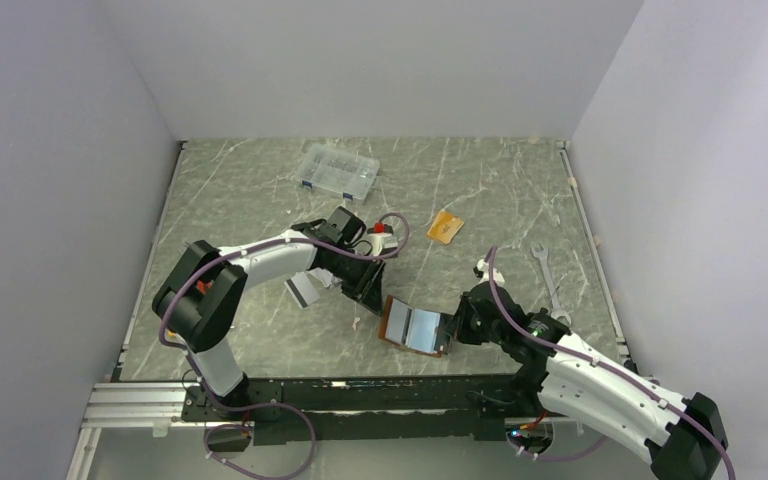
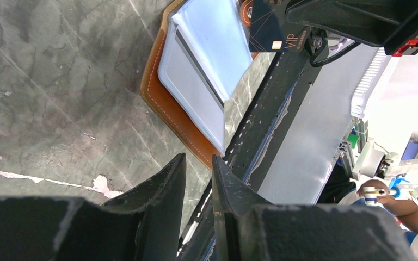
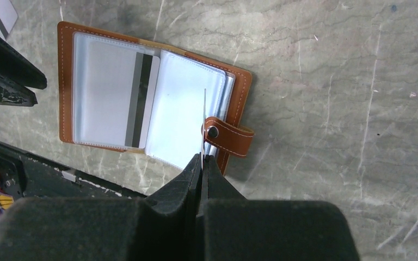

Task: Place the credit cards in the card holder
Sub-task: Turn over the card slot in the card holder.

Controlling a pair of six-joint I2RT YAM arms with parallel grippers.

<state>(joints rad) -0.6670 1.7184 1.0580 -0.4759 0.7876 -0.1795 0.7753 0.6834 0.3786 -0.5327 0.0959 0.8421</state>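
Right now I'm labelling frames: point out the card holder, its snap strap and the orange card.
card holder point(image 3: 65, 81), right wrist view, left leather border
snap strap point(image 3: 231, 138), right wrist view, tab middle
orange card point(image 1: 445, 227), top view, centre

Green marbled table point(image 1: 260, 200), open brown card holder point(image 1: 416, 327), orange card point(image 1: 445, 227), grey card point(image 1: 301, 291), clear compartment box point(image 1: 338, 171), wrench point(image 1: 548, 277)

A grey-green marble-patterned tabletop point(image 1: 260, 200), veined with thin white lines, is enclosed on three sides by plain, matt, pale lavender-grey panels: a back wall point(image 1: 380, 60), a left wall point(image 1: 50, 200) and a right wall point(image 1: 700, 180). A ribbed silver aluminium rail point(image 1: 130, 405) runs along the near edge. The light is soft and even, and shadows are faint. Seen from the left wrist, a small white chipped patch point(image 2: 100, 185) mars the stone-look surface.
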